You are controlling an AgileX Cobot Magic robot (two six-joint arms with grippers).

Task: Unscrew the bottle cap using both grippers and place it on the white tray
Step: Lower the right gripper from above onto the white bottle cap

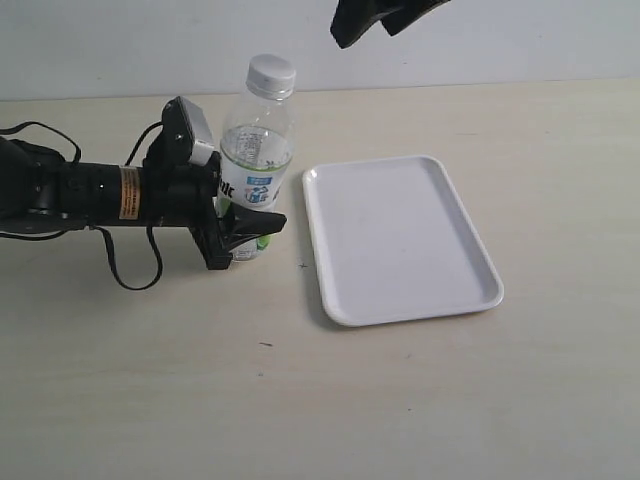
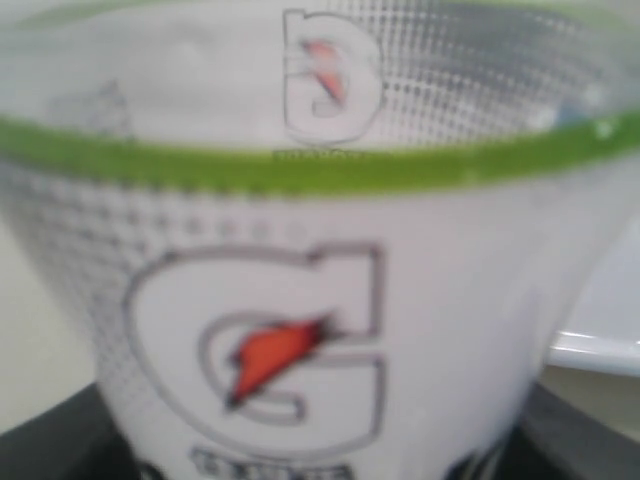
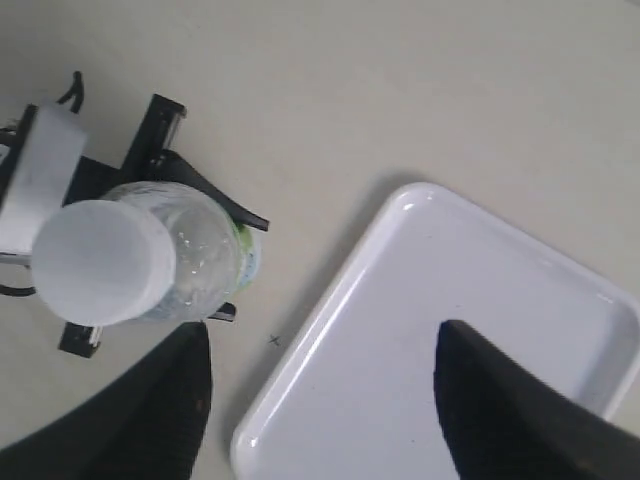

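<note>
The clear bottle (image 1: 256,160) stands upright left of the white tray (image 1: 400,240), with its white ribbed cap (image 1: 271,74) screwed on. My left gripper (image 1: 240,228) reaches in from the left and is shut on the bottle's lower body; its label (image 2: 300,300) fills the left wrist view. High above, my right gripper (image 1: 385,25) hangs open and empty. From the right wrist view the bottle cap (image 3: 100,262) and bottle (image 3: 200,255) lie to one side, the tray (image 3: 450,340) sits below, and the right gripper (image 3: 320,335) has wide-spread fingers (image 3: 165,400).
The table is a pale wood-look surface with a white wall behind. Black cables (image 1: 120,265) loop off the left arm onto the table. A small dark mark (image 1: 265,344) lies in front of the bottle.
</note>
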